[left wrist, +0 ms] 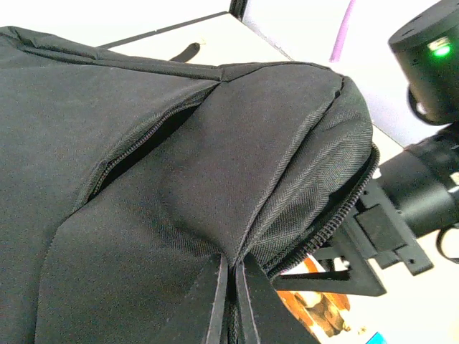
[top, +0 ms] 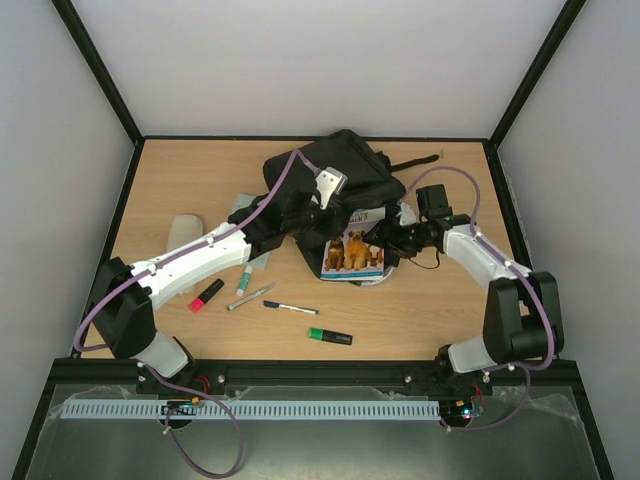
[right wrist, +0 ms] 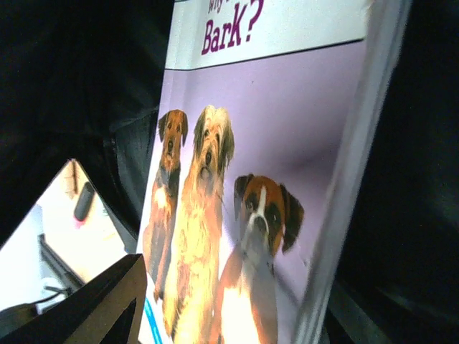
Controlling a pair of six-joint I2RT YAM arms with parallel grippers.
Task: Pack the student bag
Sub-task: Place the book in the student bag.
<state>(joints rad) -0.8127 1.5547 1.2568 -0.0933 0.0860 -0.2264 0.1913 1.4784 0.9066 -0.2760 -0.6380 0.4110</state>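
Nearest your arm bases, five writing items lie loose on the counter [top: 180, 180]: a green highlighter [top: 330, 336], a blue pen [top: 290, 307], a silver pen [top: 250, 296], a red highlighter [top: 207, 293] and a green-capped marker [top: 243, 280]. None of them is in the bag, so that share of the packing is yet to do. A pale grey item [top: 185, 230] beyond your left arm is also out; it is too indistinct to name.

Next comes the dog book [top: 352, 250], lying cover up. Most of it is on the bag's black fabric, with its upper edge at the bag's mouth. In the right wrist view, dark fabric flanks it on both sides, so it looks part-way in at best. Your right pincer [top: 393, 240] is at the book's right edge. Only one of its fingers [right wrist: 107, 301] shows, so you cannot tell whether it clamps the book or stands free of it.

Your left pincer [left wrist: 231, 290] is closed on a fold of black fabric, holding up the flap beside the open zip.

Farthest back, the student bag [top: 340, 165] sits at the middle of the counter's far side, mouth toward you.

By my reading, you are early in the task: the bag is held open and the book is going in. The pens and highlighters are all left.
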